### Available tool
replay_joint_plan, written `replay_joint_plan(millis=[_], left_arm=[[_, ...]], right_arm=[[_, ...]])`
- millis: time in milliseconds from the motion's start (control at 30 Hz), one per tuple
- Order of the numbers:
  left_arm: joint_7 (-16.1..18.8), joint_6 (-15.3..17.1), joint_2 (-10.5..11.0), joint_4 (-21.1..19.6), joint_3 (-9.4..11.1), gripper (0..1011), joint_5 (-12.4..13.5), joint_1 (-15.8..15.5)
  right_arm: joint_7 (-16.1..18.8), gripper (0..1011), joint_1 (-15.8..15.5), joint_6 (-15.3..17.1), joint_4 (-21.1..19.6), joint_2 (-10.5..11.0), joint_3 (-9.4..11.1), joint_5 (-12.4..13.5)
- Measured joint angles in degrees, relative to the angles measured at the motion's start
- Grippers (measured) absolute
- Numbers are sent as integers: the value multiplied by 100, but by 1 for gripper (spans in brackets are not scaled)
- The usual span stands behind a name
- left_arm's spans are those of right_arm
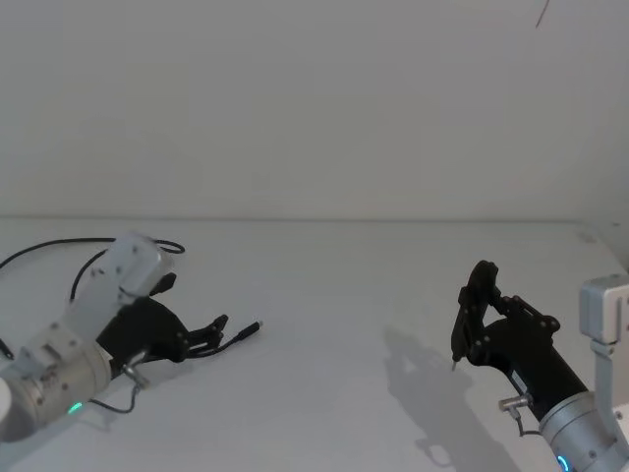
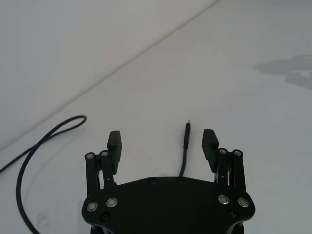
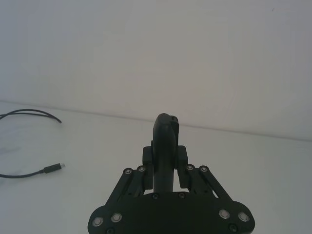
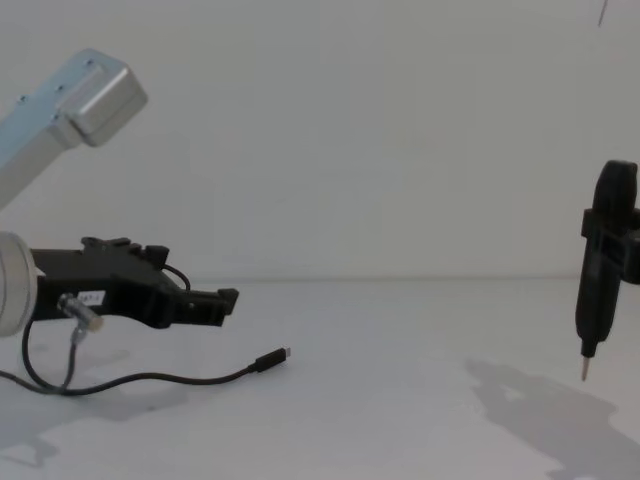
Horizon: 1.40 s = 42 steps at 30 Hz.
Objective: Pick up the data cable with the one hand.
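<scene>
Left gripper (image 1: 218,329): at the left, low over the bench (image 1: 344,413), reaching forward. Fingers (image 2: 114,141) spread wide, gripping nothing.

Data cable (image 4: 180,378): flat on the bench, emerging from beneath the left gripper and running forward through the gap between the open fingers, nearer one finger than the other. Plug (image 4: 268,361) just ahead of the fingertips, silver tip pointing away from the gripper. Slack looped back across the far left of the bench.

Step in hand, as judged: final descent and closure on the cable.

1. Shift sideways to centre the cable in the gap; avoid pushing it aside with the nearer finger.
2. Lower almost to the bench. In the chest view, fingertips clearly above the cable, so closing at this height probably catches nothing.
3. Aim for the plug body or the cord directly behind it: stiffer and thicker than the limp cord farther back, hence less likely to slip.
4. Close fully and slowly.
5. Lift straight up, allowing for drag from the slack loop.

Right gripper (image 3: 165,157): at the right, raised off the bench, well apart from the cable, fingers closed on a slender black tool (image 4: 592,305) with its thin metal tip pointing down. Leave parked.
</scene>
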Motion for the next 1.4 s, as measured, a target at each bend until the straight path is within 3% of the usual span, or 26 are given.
replay_joint_plan(millis=[367, 633, 1033, 1400], left_arm=[[-357, 782, -27, 217, -113, 1001, -277, -354], [-737, 1122, 69, 397, 48, 1001, -279, -636], [-1156, 1298, 241, 571, 385, 1001, 23, -925], [-1105, 1417, 186, 636, 384, 1001, 110, -932]], right_arm=[[0, 279, 0, 0, 0, 0, 0, 0], [0, 279, 0, 0, 0, 0, 0, 0], [0, 279, 0, 0, 0, 0, 0, 0], [0, 279, 0, 0, 0, 0, 0, 0]])
